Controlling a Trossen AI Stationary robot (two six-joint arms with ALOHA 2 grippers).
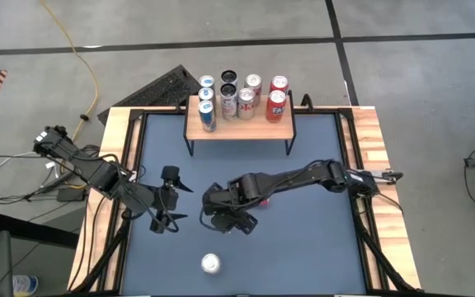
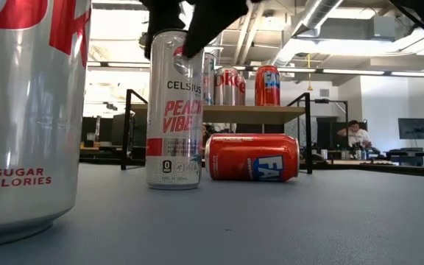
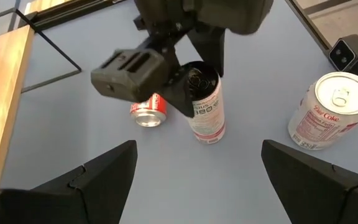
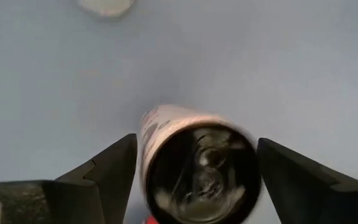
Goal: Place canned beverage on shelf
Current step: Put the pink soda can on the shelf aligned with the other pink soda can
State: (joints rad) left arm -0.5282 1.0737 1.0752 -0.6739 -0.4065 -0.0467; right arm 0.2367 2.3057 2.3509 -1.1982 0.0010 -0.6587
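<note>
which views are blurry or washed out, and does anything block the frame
Low view: the silver Diet Coke can looms oversized against the lens, cropped, and the ceiling lights glare white above the light wooden shelf. Right wrist view: the tall white Celsius can between that arm's fingers is smeared. Left wrist view: the right gripper covers part of that can.

A yellow cable [image 1: 79,62] trails across the floor (grey concrete), a seated person [image 2: 356,135] far behind
</note>
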